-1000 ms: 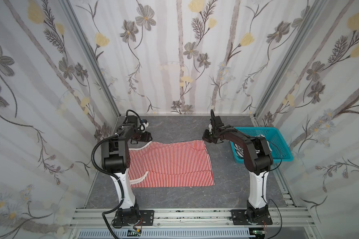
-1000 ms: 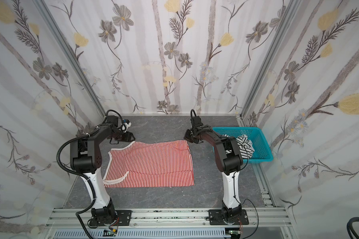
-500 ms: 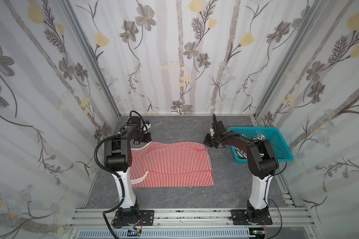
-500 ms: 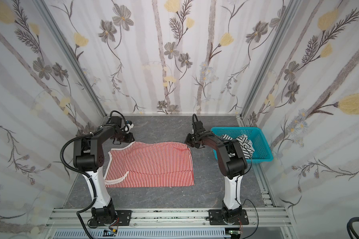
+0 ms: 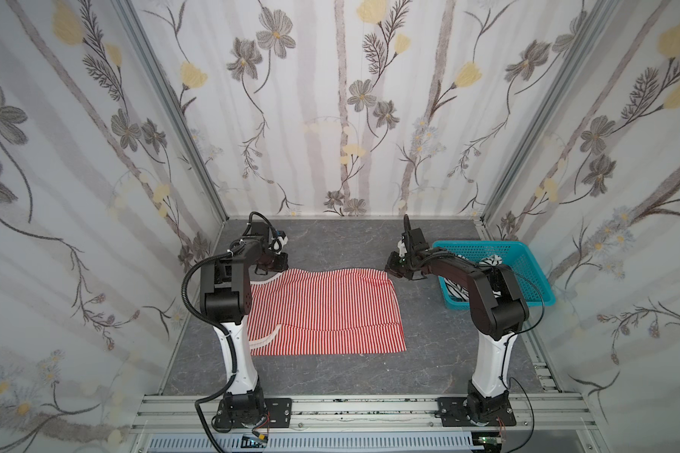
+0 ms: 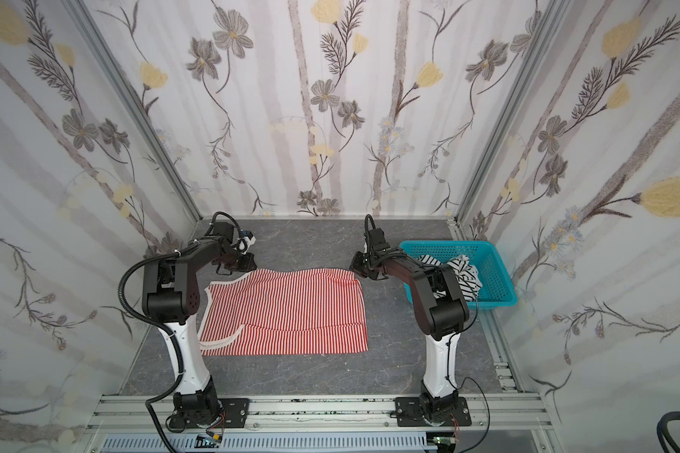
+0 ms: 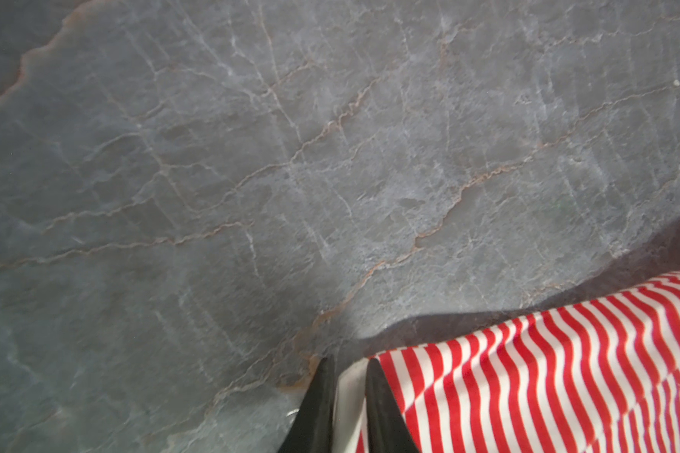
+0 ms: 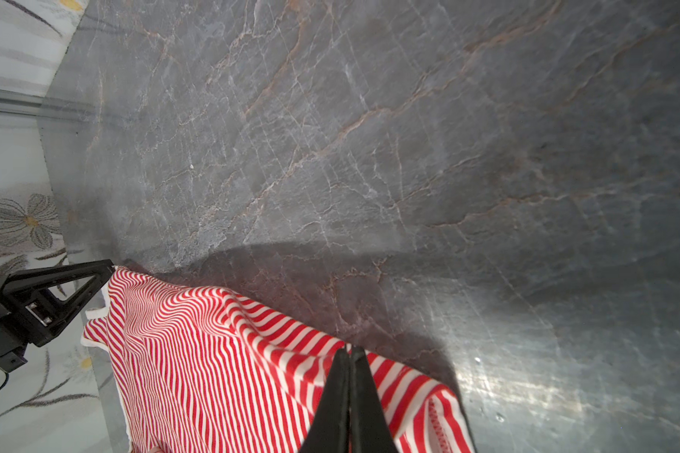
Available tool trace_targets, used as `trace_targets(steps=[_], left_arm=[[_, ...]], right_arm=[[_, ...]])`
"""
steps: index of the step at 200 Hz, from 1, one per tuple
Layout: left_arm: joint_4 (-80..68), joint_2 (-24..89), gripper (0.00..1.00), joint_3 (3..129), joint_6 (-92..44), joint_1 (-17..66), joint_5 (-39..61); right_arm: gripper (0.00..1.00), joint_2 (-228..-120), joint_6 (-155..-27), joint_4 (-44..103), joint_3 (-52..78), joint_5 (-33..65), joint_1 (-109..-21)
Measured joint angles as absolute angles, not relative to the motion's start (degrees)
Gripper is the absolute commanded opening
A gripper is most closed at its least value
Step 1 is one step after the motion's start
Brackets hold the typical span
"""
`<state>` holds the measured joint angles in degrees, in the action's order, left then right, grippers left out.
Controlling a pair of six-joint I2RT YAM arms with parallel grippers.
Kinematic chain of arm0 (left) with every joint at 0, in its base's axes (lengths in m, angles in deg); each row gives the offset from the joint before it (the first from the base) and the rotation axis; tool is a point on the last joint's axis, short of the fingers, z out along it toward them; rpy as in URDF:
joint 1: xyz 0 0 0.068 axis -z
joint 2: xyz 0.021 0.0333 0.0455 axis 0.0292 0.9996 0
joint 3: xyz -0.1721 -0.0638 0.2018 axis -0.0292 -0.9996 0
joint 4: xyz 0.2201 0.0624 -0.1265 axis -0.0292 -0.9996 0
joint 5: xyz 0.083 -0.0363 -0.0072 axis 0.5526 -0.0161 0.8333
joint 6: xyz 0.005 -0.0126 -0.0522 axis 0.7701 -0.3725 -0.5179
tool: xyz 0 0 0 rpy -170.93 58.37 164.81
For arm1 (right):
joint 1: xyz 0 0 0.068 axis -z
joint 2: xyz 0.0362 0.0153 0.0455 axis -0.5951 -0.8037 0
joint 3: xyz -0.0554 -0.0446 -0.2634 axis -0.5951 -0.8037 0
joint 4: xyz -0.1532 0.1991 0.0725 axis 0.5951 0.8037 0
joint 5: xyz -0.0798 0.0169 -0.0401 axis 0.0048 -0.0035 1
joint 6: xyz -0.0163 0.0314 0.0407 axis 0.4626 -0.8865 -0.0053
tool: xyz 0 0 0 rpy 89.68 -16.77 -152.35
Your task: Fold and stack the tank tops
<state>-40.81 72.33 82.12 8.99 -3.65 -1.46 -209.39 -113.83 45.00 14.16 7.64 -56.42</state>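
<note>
2 tank tops are in sight: the red-and-white tank top (image 5: 322,310) lies spread flat at the middle of the grey bench (image 5: 330,239), and the black-and-white tank top (image 6: 462,270) sits crumpled in the turquoise basket (image 6: 495,304) at the bench's 3 o'clock side. The left pincer (image 7: 348,376) is nearly closed, nipping the white trim at the red top's 11 o'clock corner. The right pincer (image 8: 349,353) is fully closed on the hem corner at 1 o'clock, holding it slightly raised off the bench.
</note>
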Motion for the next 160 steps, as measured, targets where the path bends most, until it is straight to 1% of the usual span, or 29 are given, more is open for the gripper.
trace_targets(steps=[15, 52, 88, 133, 160], left_arm=[[-41.0, 72.3, 0.0, 82.3, 9.0, -3.9, -2.5], [-41.1, 71.7, 0.0, 82.9, 8.3, -5.6, -5.8], [-41.6, 69.8, 0.0, 82.9, 7.4, -6.8, -10.5], [-41.8, 68.9, 0.01, 81.6, 6.9, -6.9, -12.3], [-42.0, 66.3, 0.01, 79.4, 7.1, -6.8, -12.7]], right_arm=[[0.0, -209.0, -113.8, 45.0, 14.1, 7.6, -56.0], [0.0, -206.8, -113.4, 45.0, 12.9, 6.7, -54.1], [0.0, -205.8, -112.3, 45.1, 12.4, 5.4, -53.9], [0.0, -204.4, -111.6, 45.0, 11.0, 4.6, -54.1], [0.0, -202.7, -110.8, 45.0, 9.2, 3.7, -54.8]])
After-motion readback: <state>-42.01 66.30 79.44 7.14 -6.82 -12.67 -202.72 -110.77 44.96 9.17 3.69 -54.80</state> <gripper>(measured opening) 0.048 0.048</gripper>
